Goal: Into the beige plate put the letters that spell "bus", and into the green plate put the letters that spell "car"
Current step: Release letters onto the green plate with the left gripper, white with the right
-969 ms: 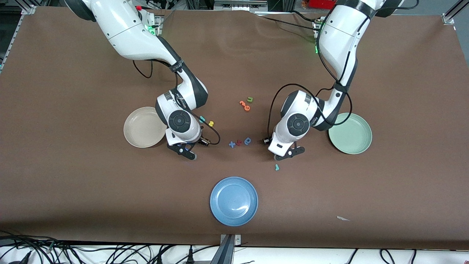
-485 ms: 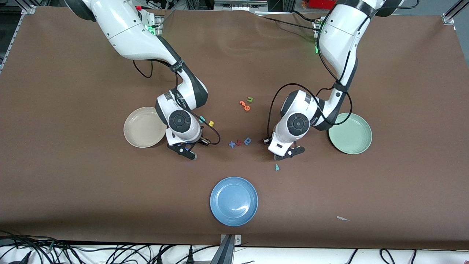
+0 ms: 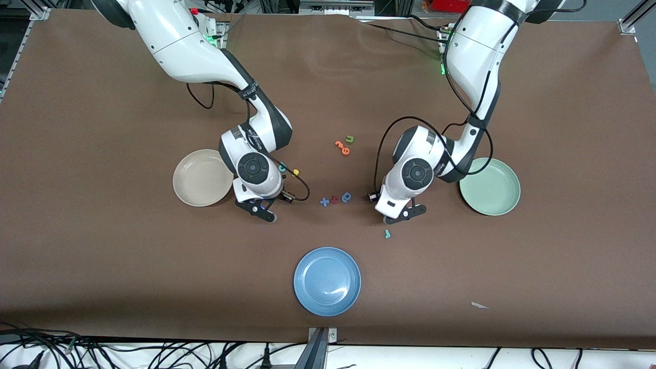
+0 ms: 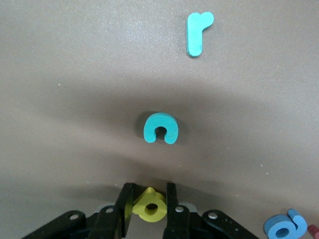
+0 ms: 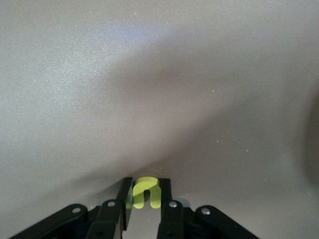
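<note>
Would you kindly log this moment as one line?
left claw: shut on yellow a | right claw: shut on yellow u | beige plate, green plate: no letters

This is a robotics lab. Two white robot arms (image 3: 189,46) are mounted at the far edge of a brown-covered table (image 3: 102,246). Aluminium framing (image 3: 328,7) runs along that far edge, and loose black cables (image 3: 102,353) trail along the near edge below the table.
</note>
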Motion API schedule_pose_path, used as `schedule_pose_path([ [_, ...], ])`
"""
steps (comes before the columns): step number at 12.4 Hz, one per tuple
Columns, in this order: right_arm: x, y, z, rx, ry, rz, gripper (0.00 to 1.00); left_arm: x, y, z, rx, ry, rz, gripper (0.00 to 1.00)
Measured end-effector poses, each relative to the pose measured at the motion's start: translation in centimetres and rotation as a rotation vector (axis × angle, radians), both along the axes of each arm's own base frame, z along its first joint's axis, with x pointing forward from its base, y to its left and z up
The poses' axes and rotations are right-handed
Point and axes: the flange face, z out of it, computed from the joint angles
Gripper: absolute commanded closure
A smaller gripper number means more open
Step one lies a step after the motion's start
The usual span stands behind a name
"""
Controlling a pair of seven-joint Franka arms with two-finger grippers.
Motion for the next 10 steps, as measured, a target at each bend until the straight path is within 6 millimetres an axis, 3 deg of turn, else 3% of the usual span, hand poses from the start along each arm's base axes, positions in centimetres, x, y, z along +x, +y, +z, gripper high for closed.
schedule_pose_path([
  [3, 0.0, 0.0, 0.1, -0.002, 0.003, 0.008, 0.79, 0.7, 1.8, 1.2, 0.01, 0.036, 0.009, 0.84],
  [5, -0.3, -0.4, 0.6, -0.024, 0.041, 0.043, 0.79, 1.9, 4.6, 4.3, 0.007, 0.066, -0.004, 0.84],
  [8, -0.1, -2.4, 4.2, -0.064, 0.104, 0.119, 0.79, 3.2, 11.8, 9.4, -0.013, 0.141, -0.06, 0.87],
  [10, 0.5, -5.4, 6.2, -0.087, 0.154, 0.171, 0.79, 4.0, 17.5, 11.4, -0.044, 0.172, -0.1, 0.86],
])
